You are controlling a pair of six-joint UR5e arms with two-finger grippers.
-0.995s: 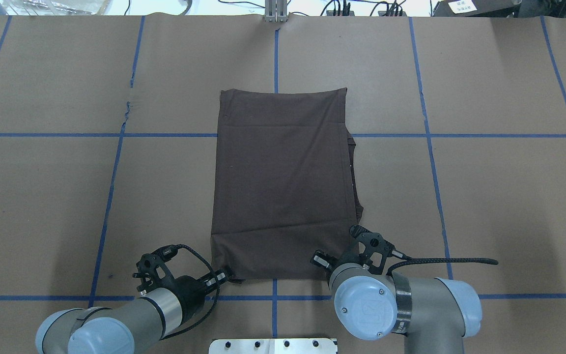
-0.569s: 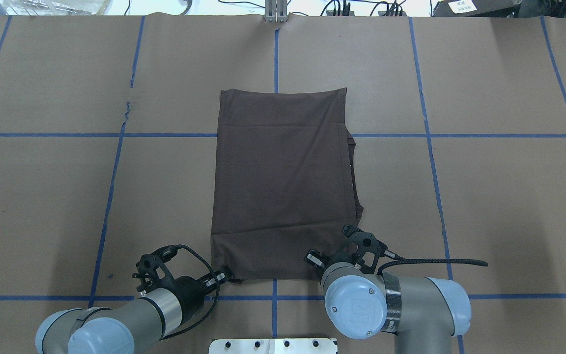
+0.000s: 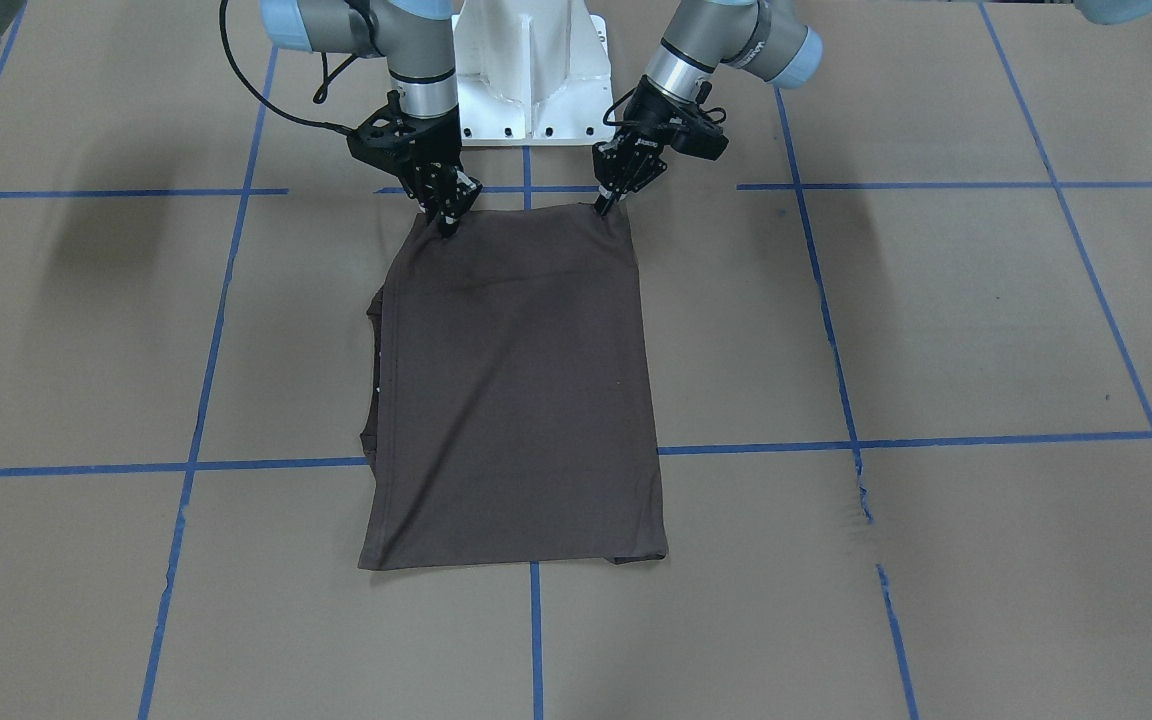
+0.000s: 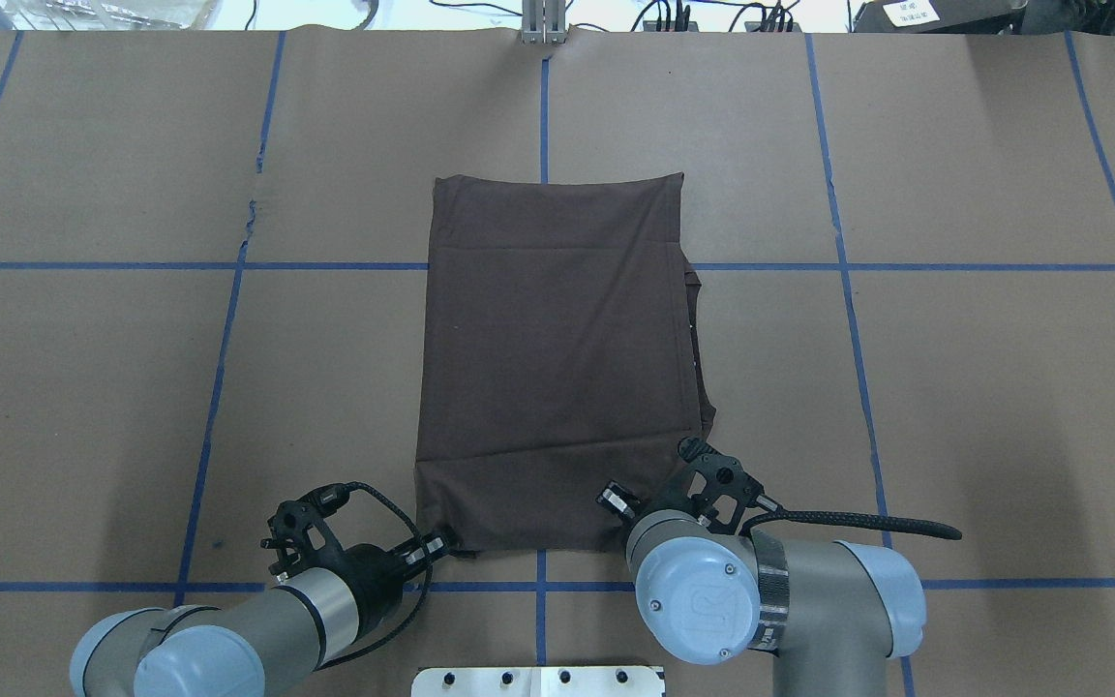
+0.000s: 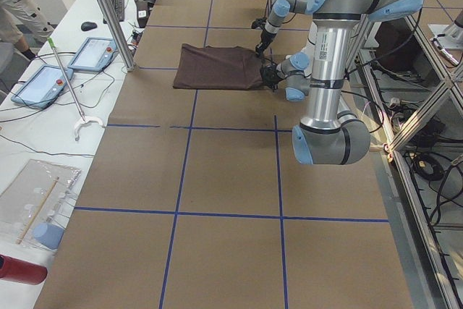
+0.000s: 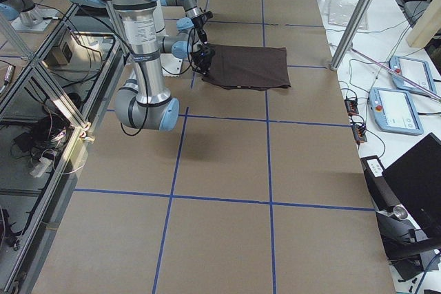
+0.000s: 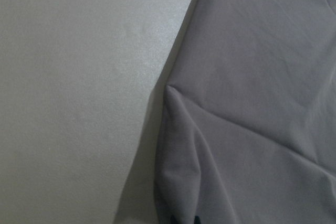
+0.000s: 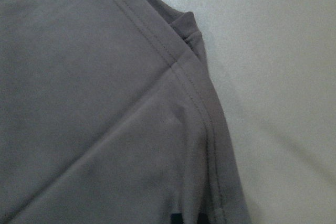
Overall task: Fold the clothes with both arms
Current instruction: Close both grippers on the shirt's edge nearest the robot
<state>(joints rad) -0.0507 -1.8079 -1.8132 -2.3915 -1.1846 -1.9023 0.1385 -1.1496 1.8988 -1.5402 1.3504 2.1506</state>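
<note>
Now right gripper shifted inward on T-shirt; left gripper unmoved

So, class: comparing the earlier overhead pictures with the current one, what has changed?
The right arm has shifted a little toward the robot's left, the right end effector at the T-shirt's near corner. The left arm, left end effector and T-shirt stayed put.

One camera looked down from behind the robot's shoulders, another faced it steeply across the table, two stood far back at the table's ends, wrist cameras hung close over the T-shirt, which all views shared.
</note>
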